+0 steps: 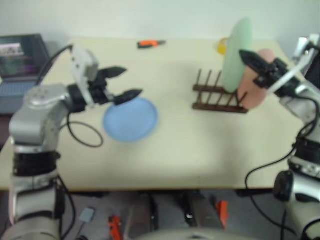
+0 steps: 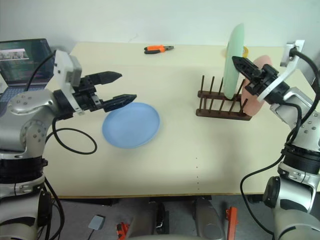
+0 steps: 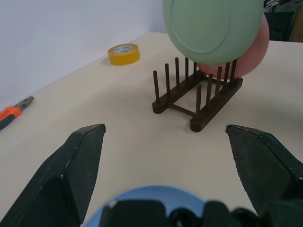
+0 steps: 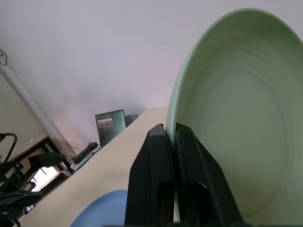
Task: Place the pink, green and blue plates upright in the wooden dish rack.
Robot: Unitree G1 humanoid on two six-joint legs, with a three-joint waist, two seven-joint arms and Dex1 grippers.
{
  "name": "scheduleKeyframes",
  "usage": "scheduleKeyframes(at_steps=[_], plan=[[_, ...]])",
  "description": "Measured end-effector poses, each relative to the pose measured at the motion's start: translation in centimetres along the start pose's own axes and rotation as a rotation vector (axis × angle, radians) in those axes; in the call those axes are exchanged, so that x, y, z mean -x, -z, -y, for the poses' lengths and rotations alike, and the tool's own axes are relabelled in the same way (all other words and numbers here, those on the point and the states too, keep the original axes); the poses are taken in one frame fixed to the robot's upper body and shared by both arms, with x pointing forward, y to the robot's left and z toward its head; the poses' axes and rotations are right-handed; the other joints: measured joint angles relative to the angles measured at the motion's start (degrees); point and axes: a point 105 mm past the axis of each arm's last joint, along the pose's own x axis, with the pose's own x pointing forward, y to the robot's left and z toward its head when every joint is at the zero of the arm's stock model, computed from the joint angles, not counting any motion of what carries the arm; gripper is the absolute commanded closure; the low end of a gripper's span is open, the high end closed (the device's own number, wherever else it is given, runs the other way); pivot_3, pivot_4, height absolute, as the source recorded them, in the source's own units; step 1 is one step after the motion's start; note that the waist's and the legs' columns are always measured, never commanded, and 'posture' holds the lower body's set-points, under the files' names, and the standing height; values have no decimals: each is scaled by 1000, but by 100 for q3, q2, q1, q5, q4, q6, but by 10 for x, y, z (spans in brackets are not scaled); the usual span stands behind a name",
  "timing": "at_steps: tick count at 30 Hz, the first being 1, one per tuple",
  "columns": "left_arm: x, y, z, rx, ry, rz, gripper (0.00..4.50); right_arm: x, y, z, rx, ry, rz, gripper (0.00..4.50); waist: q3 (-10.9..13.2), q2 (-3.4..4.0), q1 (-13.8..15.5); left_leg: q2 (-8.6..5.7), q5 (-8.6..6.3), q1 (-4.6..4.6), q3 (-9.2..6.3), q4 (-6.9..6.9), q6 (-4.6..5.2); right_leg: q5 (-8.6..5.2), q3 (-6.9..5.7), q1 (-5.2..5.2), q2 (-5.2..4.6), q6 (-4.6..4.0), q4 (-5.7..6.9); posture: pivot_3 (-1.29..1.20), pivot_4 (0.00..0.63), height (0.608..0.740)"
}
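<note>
Racking the green plate [image 2: 234,59]: pinched by its rim in the right pincer [image 2: 246,67], upright, just above the wooden dish rack [image 2: 222,104]. Just behind that pincer, pink plate [image 2: 256,92] already slotted. Next, probably lowering between pegs, then releasing. Left pincer [image 2: 119,87] spread wide, hovering above blue plate [image 2: 131,125], flat on bench [image 2: 200,155].

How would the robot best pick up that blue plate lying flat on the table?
Probably by its raised rim. The blue plate lies flat and face up on the table, so nothing else offers a hold. The open left gripper hovers over its near-left edge, so coming down from above on that side, one finger inside the rim and one outside, looks easiest.
</note>
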Motion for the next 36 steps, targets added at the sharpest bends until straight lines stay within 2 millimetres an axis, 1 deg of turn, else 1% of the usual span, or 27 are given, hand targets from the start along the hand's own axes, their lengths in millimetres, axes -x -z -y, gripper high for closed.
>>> scheduleKeyframes(at_steps=[5,13,17,26,29,30,33,34,36], plan=[[0,0,0,0,-1,-1,12,4,9,7,-16,29,-19,4500,0,0,2,0,0,-1,-1,-1,0,-1,0,0,0,-1,-1,0,150,740],[0,0,0,-1,-2,-2,12,7,15,15,-34,55,-24,4500,0,0,2,0,0,-1,-2,-1,0,-1,-2,0,0,-1,-1,0,150,740],[-2,3,1,-1,5,-14,12,8,22,17,-39,65,-46,4500,0,0,1,0,0,-1,-1,-1,0,-1,-1,-1,0,-1,0,0,150,740],[-2,3,1,-2,4,-15,12,5,27,21,-5,96,-70,4500,0,0,-1,0,0,0,-1,-1,0,-1,-1,0,0,-1,-1,0,150,740],[-2,3,1,-2,4,-16,0,5,28,23,9,112,-75,3800,0,0,-1,0,0,0,-1,-1,0,-1,-1,0,0,-1,0,0,150,740],[-2,3,1,-2,5,-17,0,5,29,24,14,122,-82,3494,0,0,-1,0,0,0,-1,-1,0,-1,0,-1,0,-1,0,0,150,740],[-2,3,1,-3,5,-18,0,4,33,25,11,129,-96,2349,0,0,0,0,0,-1,-1,-1,0,-2,-1,-1,0,-1,-1,0,150,740],[-2,3,1,-3,5,-18,0,4,33,25,11,128,-97,2094,0,0,0,0,0,-1,-1,-2,0,-2,-1,-1,0,-2,-2,0,150,740],[-2,3,1,-4,4,-19,0,4,32,26,18,130,-94,1340,0,0,0,0,0,-2,-1,-4,0,-2,-1,-1,0,-2,-4,0,150,740]])
